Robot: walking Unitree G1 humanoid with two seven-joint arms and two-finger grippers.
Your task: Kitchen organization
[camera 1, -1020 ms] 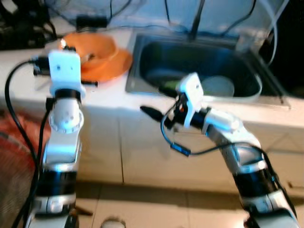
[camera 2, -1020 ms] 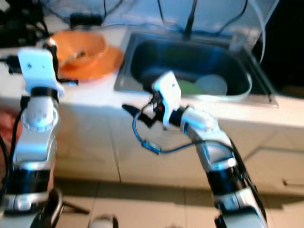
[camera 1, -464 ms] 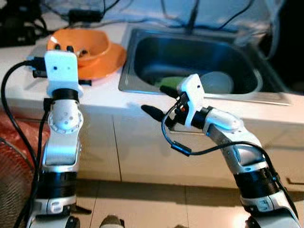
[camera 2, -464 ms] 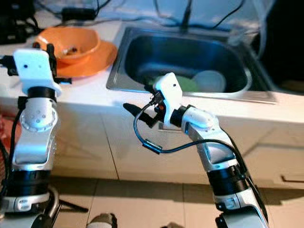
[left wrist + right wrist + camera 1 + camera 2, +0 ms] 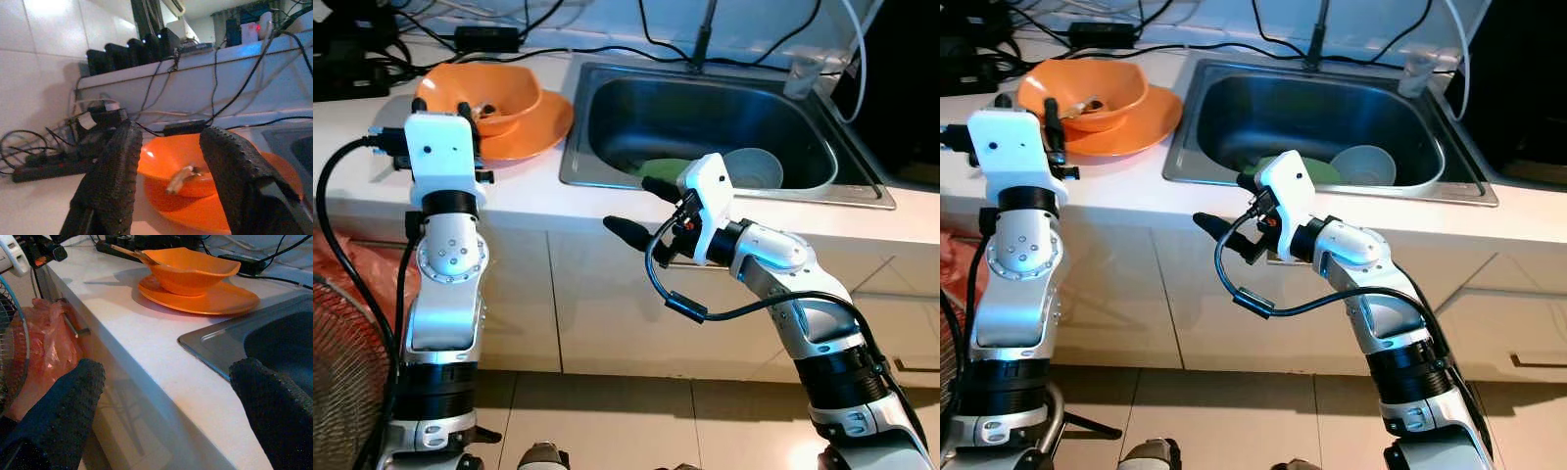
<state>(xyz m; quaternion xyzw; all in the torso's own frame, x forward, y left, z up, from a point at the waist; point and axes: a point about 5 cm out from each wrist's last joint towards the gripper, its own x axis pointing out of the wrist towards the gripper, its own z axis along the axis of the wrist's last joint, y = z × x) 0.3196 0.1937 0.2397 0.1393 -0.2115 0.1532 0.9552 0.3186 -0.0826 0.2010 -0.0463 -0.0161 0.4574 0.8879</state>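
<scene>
An orange bowl (image 5: 499, 93) with a pale utensil (image 5: 180, 178) in it sits on an orange plate (image 5: 546, 127) on the white counter, left of the steel sink (image 5: 607, 181). Inside the sink lie a green plate (image 5: 661, 168) and a pale bowl (image 5: 752, 168). My left gripper (image 5: 443, 104) is raised at the counter's front edge, just before the orange bowl, open and empty. My right gripper (image 5: 637, 207) hovers at the counter edge by the sink's front left corner, open with nothing between its fingers.
Power strips and black cables (image 5: 484, 39) crowd the back of the counter. A clear cup (image 5: 800, 73) stands behind the sink on the right. White cabinet fronts (image 5: 597, 304) run below the counter. A fan (image 5: 342, 372) and a red plastic bag (image 5: 352, 264) are at the lower left.
The picture has sharpened and shifted a little as the head moved. Both arms hold about the same poses, with their grippers still open.
</scene>
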